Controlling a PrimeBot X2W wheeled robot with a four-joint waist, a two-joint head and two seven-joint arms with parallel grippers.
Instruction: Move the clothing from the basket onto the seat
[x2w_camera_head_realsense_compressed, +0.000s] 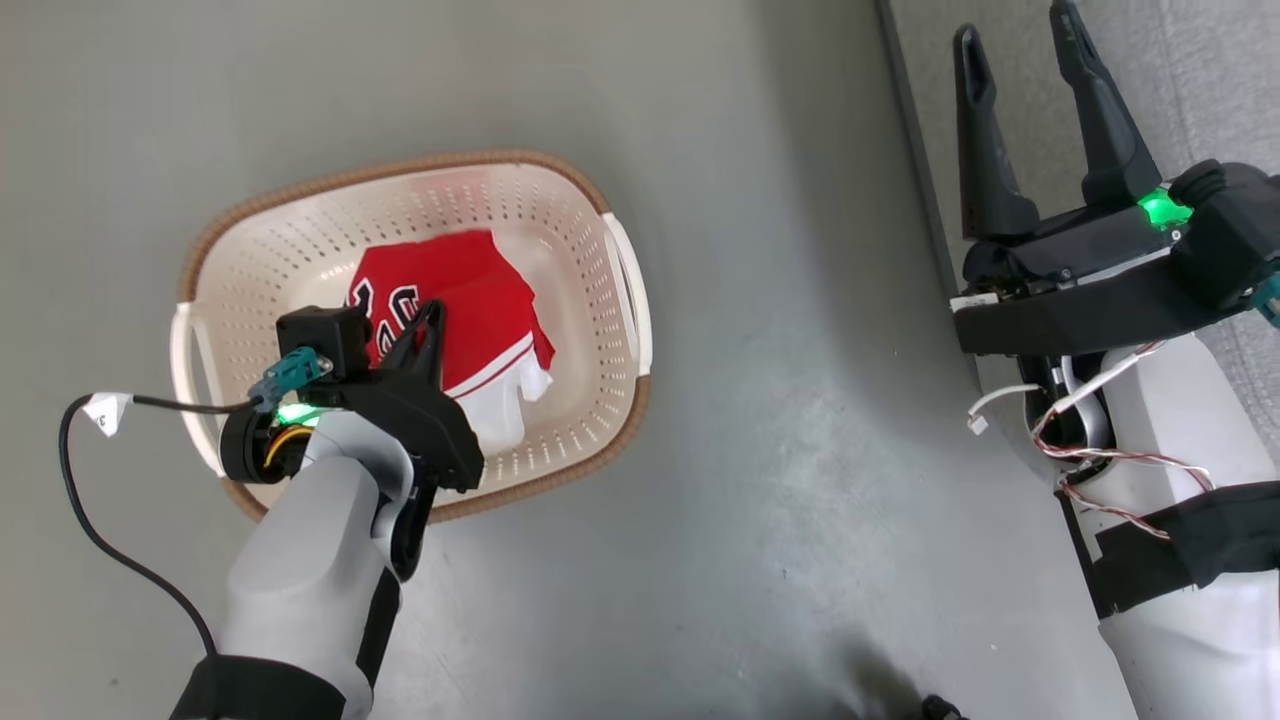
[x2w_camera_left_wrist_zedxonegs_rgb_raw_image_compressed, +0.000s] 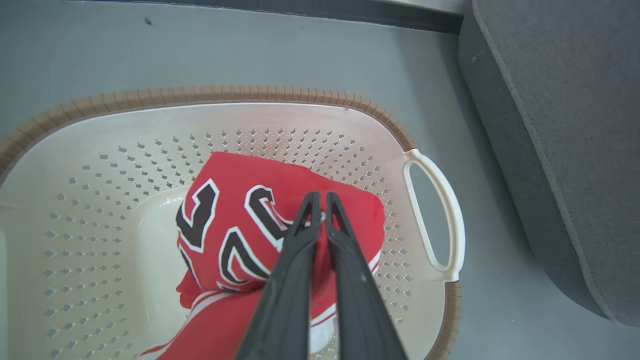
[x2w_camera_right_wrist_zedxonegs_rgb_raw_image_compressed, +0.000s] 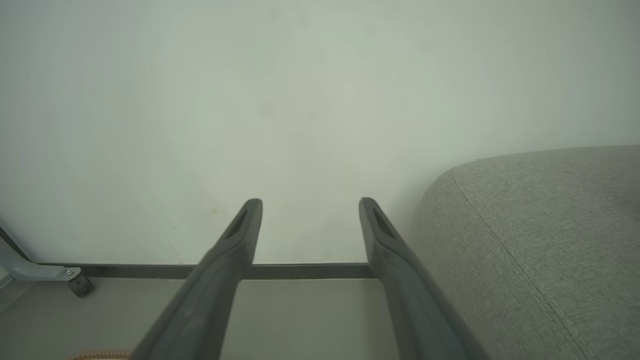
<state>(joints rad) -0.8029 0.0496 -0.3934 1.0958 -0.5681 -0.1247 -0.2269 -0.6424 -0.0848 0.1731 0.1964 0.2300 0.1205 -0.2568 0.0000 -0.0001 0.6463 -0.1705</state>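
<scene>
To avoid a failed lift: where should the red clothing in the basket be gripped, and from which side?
Probably its raised top fold, from above: the clothing humps there and the basket walls block the sides. The left gripper pinches there.

Red lettered clothing (x2w_camera_left_wrist_zedxonegs_rgb_raw_image_compressed: 230, 192) bunched in cream basket (x2w_camera_left_wrist_zedxonegs_rgb_raw_image_compressed: 300, 120), grey seat (x2w_camera_left_wrist_zedxonegs_rgb_raw_image_compressed: 560, 125) just beside

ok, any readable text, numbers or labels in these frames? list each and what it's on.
Clothing: dark block characters edged in white, folded and partly behind the left gripper; no whole word or number can be read.
White cable tag: mark too small to read.
Basket, seat: no text visible.
</scene>
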